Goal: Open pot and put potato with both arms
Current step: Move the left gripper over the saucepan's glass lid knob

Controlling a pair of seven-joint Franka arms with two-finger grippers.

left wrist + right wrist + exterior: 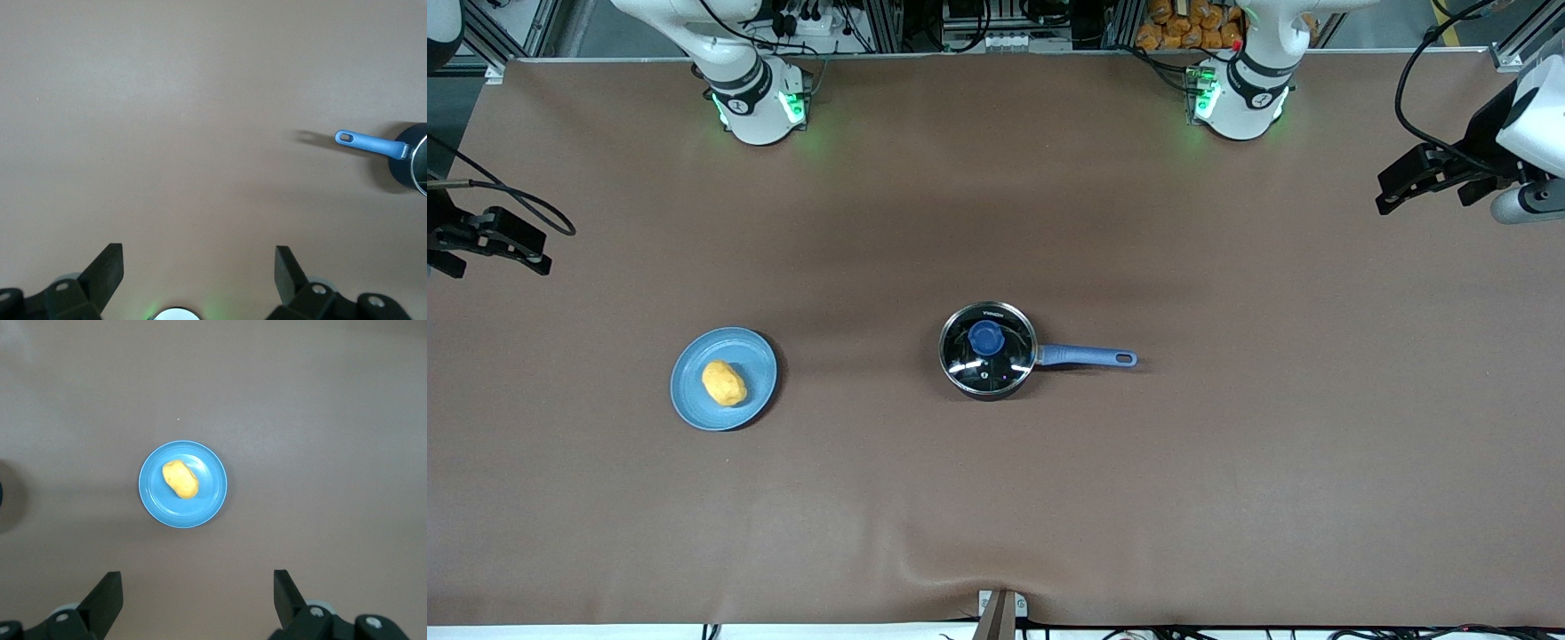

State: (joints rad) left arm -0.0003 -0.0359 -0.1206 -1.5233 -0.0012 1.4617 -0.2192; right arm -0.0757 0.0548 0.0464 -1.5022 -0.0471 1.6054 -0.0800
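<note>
Overhead, we find the saucepan (pixel 988 350) at the middle of the table (pixel 996 498), its glass lid (pixel 996 366) seated and the blue knob (pixel 985 338) on top, the long handle (pixel 1087 357) pointing toward the left arm's end. The potato (pixel 724 383) lies on a light-blue plate (pixel 694 404) toward the right arm's end, well apart from the pan. Both arms wait high at the edges: the left gripper (pixel 1405 182) over the left arm's end of the table, the right gripper (pixel 503 240) over the right arm's end, neither touching anything.

From the left wrist camera we see the left gripper (pixel 199 263) with its fingers spread wide and empty above bare cloth, the pan's handle (pixel 371 143) and a slice of its body at the frame's margin.

From the right wrist camera, the right gripper (pixel 198 587) is likewise spread and empty, hanging over bare cloth, the potato (pixel 180 480) on its plate (pixel 152 500) ahead of the fingers.

We judge nothing is begun. The knob is small and smooth, so an off-centre pinch could slip or drag the light pan. The potato's rounded surface may squirt from the fingers or skid the plate. Bringing it over before the lid is clear would risk the arms meeting above the pan.
</note>
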